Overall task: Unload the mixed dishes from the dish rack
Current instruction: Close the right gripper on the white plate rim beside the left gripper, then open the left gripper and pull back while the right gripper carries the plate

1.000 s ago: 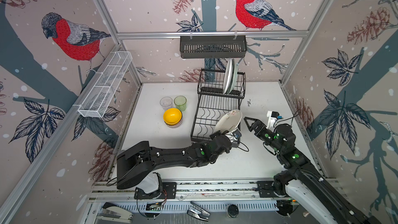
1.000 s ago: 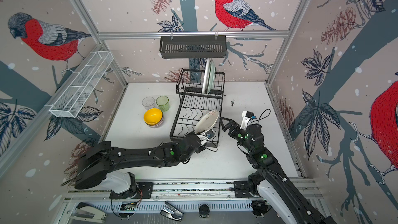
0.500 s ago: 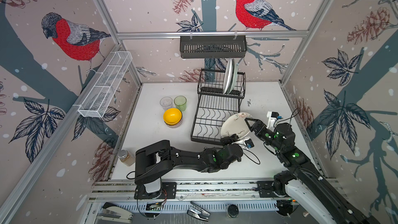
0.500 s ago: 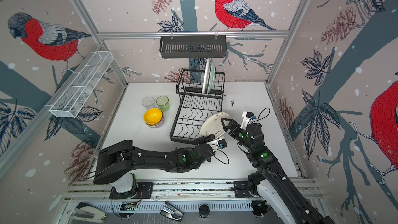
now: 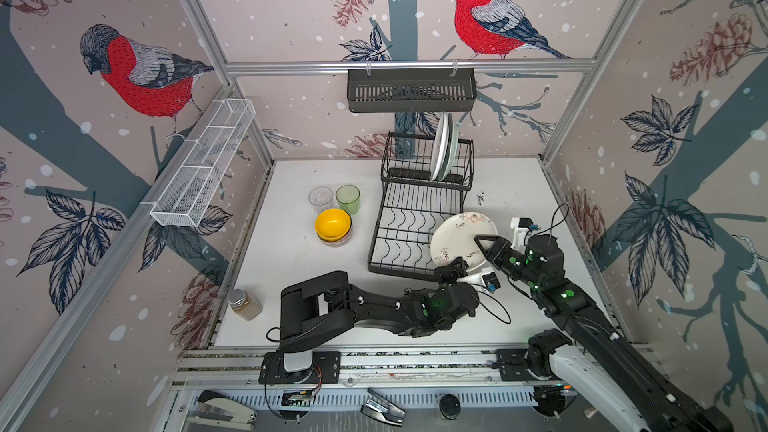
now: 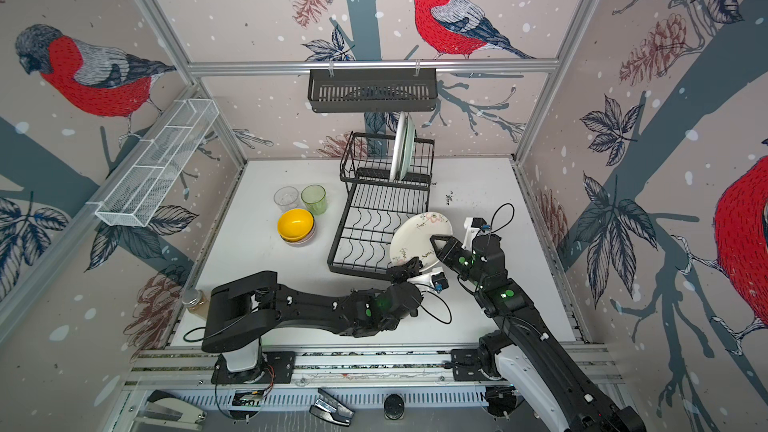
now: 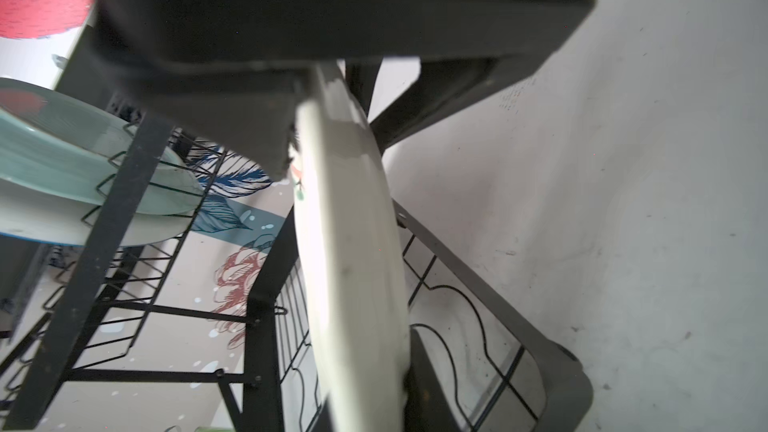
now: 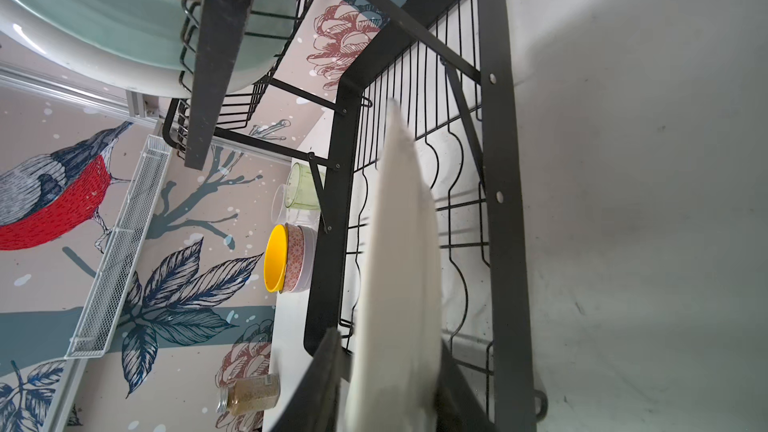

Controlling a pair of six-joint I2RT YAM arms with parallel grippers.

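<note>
**Two grippers, one plate**

Both my grippers are at the plate (image 5: 461,238), which tilts over the near right corner of the rack (image 5: 377,234). My left gripper (image 5: 455,265) is clamped on the near rim. My right gripper (image 5: 482,243) has its jaws either side of the right rim and is still closing, not pinching yet.

I expect glazed ceramic to be stiff, slick and weighty for a rim pinch, and likely to chip if it drops on wire. The rim is the only place to hold it, so I want a deep bite past the lip, with one grip kept firm while the other lets go.

Both top views show the printed face and both grippers, but not how deep either bite goes. My left wrist view shows the rim edge-on, running right up into the jaws. My right wrist view shows the plate between my fingers (image 8: 326,371), and a pink bowl (image 8: 297,257) under the yellow bowl (image 8: 276,257), far left of the rack. No view tells me whether the plate's far edge clears the wires. More plates (image 5: 444,147) stand in the far raised basket.
</note>
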